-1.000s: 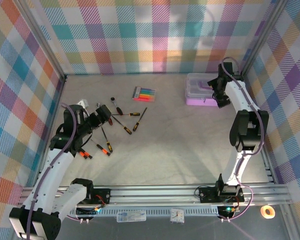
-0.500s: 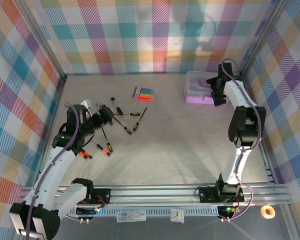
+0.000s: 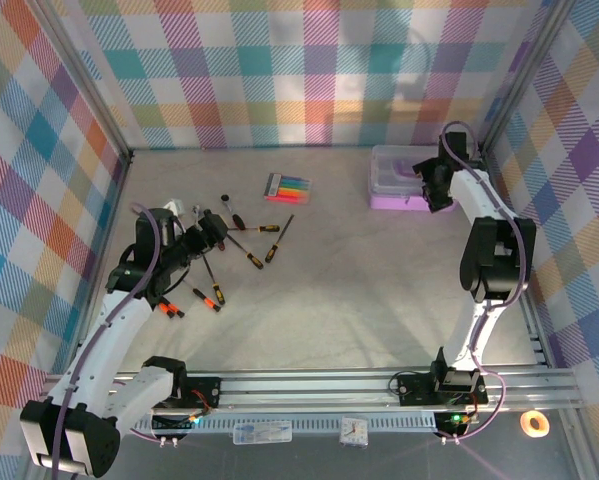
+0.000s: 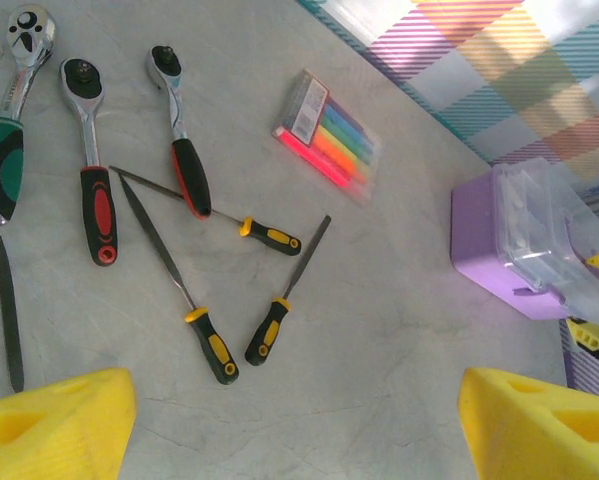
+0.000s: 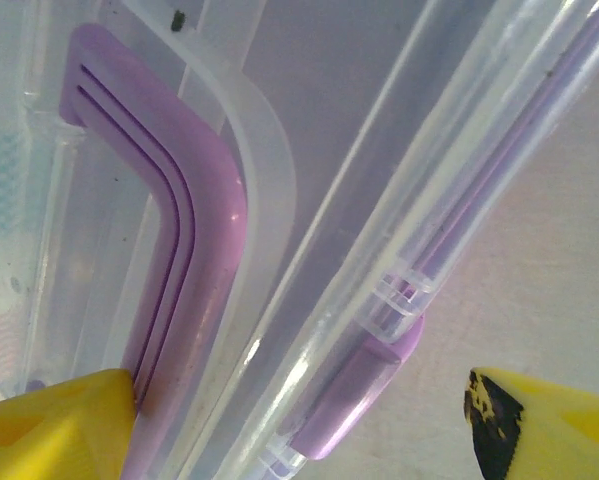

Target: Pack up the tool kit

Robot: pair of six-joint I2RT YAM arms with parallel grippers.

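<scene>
This is a robot test cell in a lab, not a home or shop. A left arm (image 3: 114, 320) and a right arm (image 3: 491, 262), both white with trailing cables, are bolted to an aluminium rail (image 3: 309, 384) along the bottom of the top view. Metal posts (image 3: 82, 80) hung with plaid cloth walls (image 3: 279, 70) box in the grey table (image 3: 359, 290) on the left, top and right. Below the rail sit a small clock (image 3: 354, 431) and, at lower right, a roll of tape (image 3: 533, 423). Screwdrivers (image 3: 267, 228) at centre left and a purple box (image 3: 394, 185) at upper right lie on the table.
</scene>
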